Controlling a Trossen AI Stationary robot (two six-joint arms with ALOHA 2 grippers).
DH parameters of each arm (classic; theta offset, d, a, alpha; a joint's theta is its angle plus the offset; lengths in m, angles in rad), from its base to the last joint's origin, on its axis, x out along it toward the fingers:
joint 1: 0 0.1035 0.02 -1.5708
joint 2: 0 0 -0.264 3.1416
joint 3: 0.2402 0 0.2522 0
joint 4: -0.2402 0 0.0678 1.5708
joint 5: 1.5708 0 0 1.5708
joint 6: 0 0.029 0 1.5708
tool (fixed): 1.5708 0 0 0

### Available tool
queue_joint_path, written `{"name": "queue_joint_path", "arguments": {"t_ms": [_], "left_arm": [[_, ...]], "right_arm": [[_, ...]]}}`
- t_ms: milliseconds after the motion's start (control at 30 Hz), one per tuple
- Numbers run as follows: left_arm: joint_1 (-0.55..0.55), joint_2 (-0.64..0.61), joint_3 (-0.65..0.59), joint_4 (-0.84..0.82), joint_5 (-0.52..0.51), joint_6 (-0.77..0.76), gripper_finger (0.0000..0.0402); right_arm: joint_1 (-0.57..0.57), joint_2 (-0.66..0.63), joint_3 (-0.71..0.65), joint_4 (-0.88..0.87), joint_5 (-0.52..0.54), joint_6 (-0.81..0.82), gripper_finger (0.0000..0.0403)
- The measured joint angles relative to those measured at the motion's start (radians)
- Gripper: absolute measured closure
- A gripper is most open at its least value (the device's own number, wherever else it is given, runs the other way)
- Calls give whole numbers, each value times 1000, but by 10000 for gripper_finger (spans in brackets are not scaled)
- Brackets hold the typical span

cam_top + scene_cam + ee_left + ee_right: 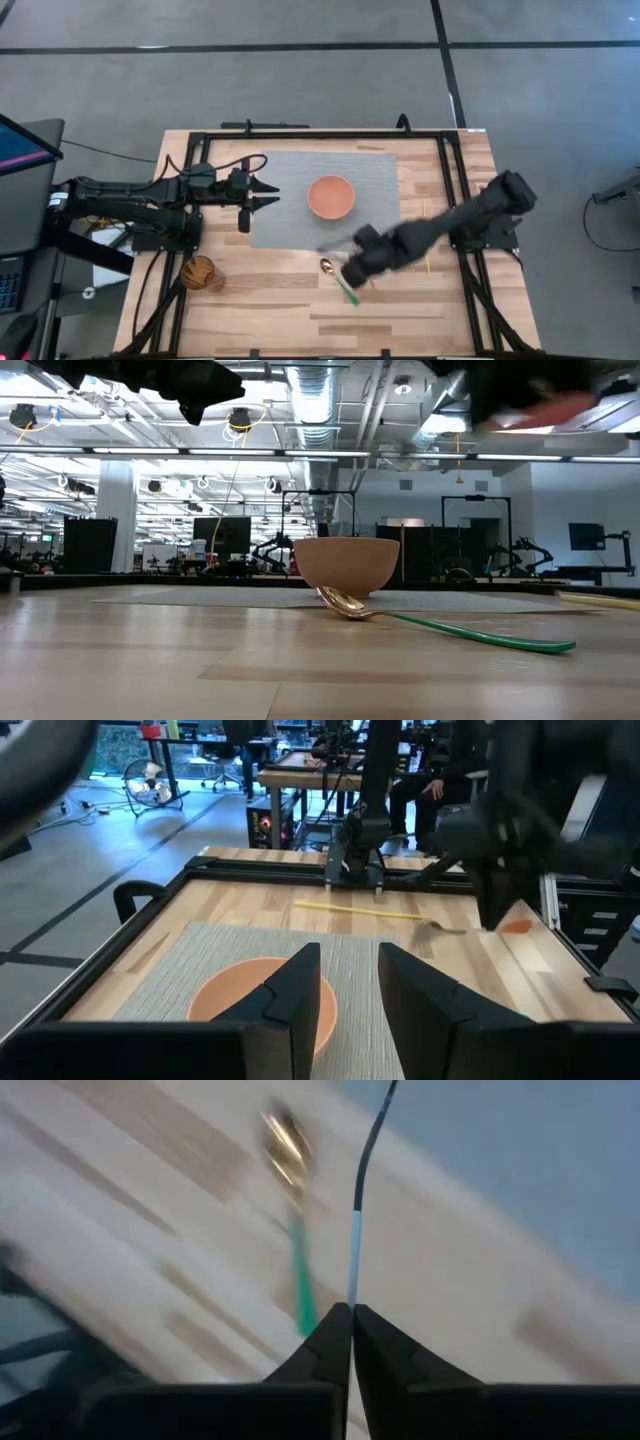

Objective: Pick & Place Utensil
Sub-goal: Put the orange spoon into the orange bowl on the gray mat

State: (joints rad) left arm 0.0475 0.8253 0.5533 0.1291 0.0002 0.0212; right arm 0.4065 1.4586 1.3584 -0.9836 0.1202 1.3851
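Observation:
A spoon with a gold bowl (327,265) and a green handle (350,292) lies flat on the bare wood near the grey mat's near edge; the low view shows the spoon (440,625) just in front of the orange bowl (347,565). My right gripper (352,272) hovers above the spoon handle, blurred and shut; in its wrist view the right gripper (351,1312) points down at the green handle (300,1280). My left gripper (276,196) waits open over the mat's left part, facing the orange bowl (330,197).
The orange bowl sits on the grey mat (380,170). A brown wooden cup (202,272) stands near the table's near-left corner. A thin yellow stick lies on the wood right of the mat. Black frame rails (445,180) border the table.

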Motion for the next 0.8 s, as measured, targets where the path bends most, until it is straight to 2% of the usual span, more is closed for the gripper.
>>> {"name": "queue_joint_path", "arguments": {"t_ms": [233,433,600,800], "left_arm": [[0,0,0,1,0,0,296],[0,0,0,0,0,0,296],[0,0,0,0,0,0,296],[0,0,0,-8,0,0,296]], "right_arm": [[-330,-25,90,-58,-222,-316,401],[-564,54,90,-84,-487,-561,402],[-685,144,90,-58,-644,-665,402],[-733,228,90,-57,-774,-754,402]]}}
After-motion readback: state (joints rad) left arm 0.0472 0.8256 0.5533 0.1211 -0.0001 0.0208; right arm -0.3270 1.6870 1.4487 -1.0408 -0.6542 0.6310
